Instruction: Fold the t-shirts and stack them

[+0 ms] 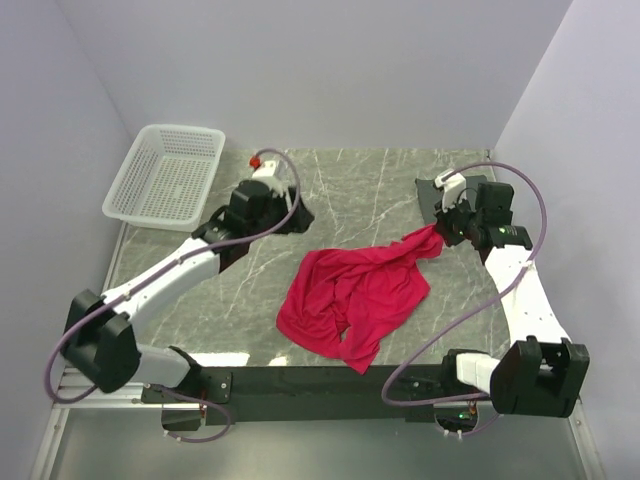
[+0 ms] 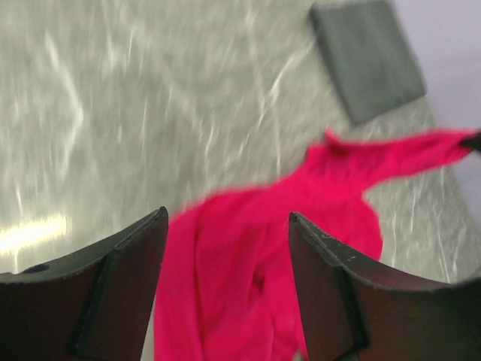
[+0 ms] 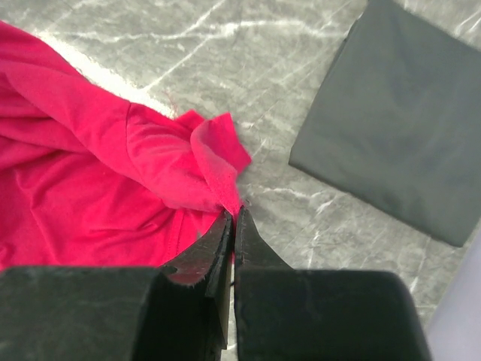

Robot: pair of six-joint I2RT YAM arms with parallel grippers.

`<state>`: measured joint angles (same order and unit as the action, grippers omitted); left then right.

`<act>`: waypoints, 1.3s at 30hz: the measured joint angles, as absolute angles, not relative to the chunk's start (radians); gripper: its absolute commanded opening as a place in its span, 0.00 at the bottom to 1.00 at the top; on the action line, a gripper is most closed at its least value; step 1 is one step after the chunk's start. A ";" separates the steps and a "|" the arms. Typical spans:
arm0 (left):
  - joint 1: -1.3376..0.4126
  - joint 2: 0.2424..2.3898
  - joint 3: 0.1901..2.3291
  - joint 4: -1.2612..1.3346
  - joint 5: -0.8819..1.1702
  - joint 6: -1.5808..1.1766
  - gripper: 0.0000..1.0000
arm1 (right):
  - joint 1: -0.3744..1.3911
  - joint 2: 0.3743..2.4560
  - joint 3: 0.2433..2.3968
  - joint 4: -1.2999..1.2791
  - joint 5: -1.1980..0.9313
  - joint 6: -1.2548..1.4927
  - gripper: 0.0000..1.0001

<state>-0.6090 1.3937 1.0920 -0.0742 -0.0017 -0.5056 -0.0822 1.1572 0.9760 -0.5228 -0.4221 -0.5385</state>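
Crimson t-shirt (image 1: 355,300): crumpled, unfolded, lying centre-right on grey marble table (image 1: 370,180); one corner stretched out toward far right. Right gripper (image 3: 233,218): clamped on that corner. Left gripper (image 2: 228,218): parted, holding nothing, raised to left of cloth. Dark grey mat (image 3: 391,113): flat, just beside pinched corner. White mesh basket (image 1: 120,195): far left corner, well apart.

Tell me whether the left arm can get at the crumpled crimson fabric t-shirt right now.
Probably yes: the open left hand hangs close to the crimson t-shirt with nothing between them; the right hand only pinches its far corner.
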 measured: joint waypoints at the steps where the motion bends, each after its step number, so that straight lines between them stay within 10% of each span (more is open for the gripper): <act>1: -0.607 1.366 1.059 -0.099 -0.001 -0.528 0.69 | -0.084 1.167 0.977 -0.523 -0.422 -0.537 0.00; 19: -0.614 1.465 0.801 -0.395 0.112 -0.799 0.55 | -0.091 1.300 1.021 -0.539 -0.464 -0.510 0.00; 30: -0.651 1.568 0.844 -0.419 0.127 -0.780 0.01 | -0.091 1.299 1.021 -0.540 -0.483 -0.500 0.00; 39: -0.651 1.485 1.111 -0.513 0.047 -0.659 0.01 | -0.091 1.299 1.026 -0.550 -0.499 -0.492 0.00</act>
<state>-0.6514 1.4853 1.1107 -0.5133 0.0467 -0.6590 -0.0906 1.2995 1.0264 -0.5499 -0.4992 -0.4915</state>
